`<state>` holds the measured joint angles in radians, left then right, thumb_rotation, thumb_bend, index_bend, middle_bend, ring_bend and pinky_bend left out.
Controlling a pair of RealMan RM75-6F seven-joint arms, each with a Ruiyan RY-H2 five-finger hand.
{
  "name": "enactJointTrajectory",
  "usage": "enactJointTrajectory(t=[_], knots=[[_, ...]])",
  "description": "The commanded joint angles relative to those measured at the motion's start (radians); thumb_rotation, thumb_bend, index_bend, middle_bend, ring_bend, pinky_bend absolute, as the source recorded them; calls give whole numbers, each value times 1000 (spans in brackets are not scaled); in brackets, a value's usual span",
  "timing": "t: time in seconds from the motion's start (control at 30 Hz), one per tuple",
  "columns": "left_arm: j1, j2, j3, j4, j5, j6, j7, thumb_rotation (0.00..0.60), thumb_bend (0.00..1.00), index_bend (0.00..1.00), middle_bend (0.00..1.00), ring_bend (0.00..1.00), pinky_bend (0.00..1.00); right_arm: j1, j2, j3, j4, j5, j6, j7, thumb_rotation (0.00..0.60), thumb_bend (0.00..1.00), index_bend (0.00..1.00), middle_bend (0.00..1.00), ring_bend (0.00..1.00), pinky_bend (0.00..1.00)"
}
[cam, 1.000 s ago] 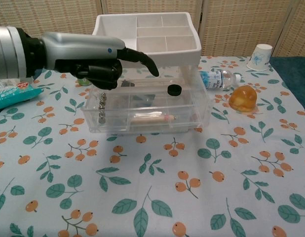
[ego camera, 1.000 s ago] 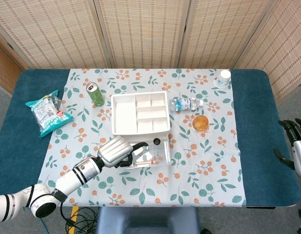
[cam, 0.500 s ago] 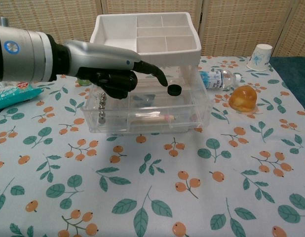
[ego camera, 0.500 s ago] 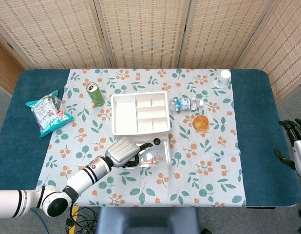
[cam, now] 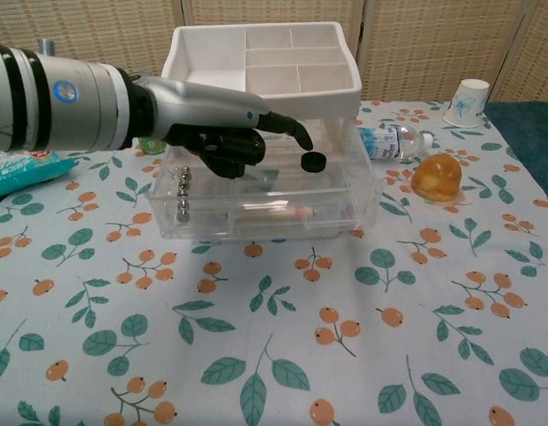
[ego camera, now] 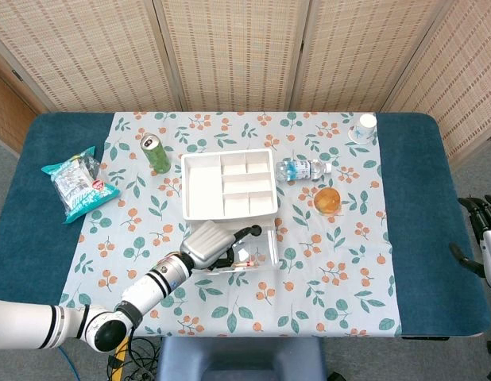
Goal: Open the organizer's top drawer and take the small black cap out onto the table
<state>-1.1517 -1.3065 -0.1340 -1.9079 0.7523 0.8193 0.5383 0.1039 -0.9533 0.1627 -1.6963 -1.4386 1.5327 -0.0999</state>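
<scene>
**A:** The drawer (cam: 265, 200) is already pulled out from under the white organizer (cam: 263, 67), toward the table's near edge, so the opening step looks done. We're on the reach for the cap.

**B:** Where is it?

**A:** The small black cap (cam: 314, 161) sits inside the clear drawer, towards its back right part. The left hand (cam: 225, 133) hovers over the drawer with one finger stretched out, its tip just beside the cap; the other fingers are curled under. It holds nothing.

**B:** Touching yet?

**A:** Can't tell from either view; looks just short.

**B:** And the right hand?

**A:** The right hand (ego camera: 485, 238) is parked off the table's right edge, fingers apart, empty.

**B:** Next move?

**A:** I'd say dip down and bring the thumb in to pinch the cap, then lift it clear of the drawer wall onto the cloth.
</scene>
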Motion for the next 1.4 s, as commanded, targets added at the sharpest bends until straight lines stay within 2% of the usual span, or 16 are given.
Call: enactJointTrajectory(t=[0.03,0.47,1.17,1.4], knots=[[-9,-5,5,4,-10,4,3,107,997,96,1000,1000,1000,-1,1,-1,1,1,0,0,600,261,157,206,173,227],[-38,-23,21,26,-31,6,-4,113,997,97,1000,1000,1000,-3,-2,-2,4,7,0,1,600,261,157,207,174,227],[-53,-34,43,31,-33,29,-2,108,997,151,1000,1000,1000,-8,-7,-2,18,12,4,14,600,260,157,207,174,227],[-53,-27,53,22,-37,42,7,111,997,196,1000,1000,1000,-9,-7,-1,19,14,6,14,600,260,157,207,175,227]])
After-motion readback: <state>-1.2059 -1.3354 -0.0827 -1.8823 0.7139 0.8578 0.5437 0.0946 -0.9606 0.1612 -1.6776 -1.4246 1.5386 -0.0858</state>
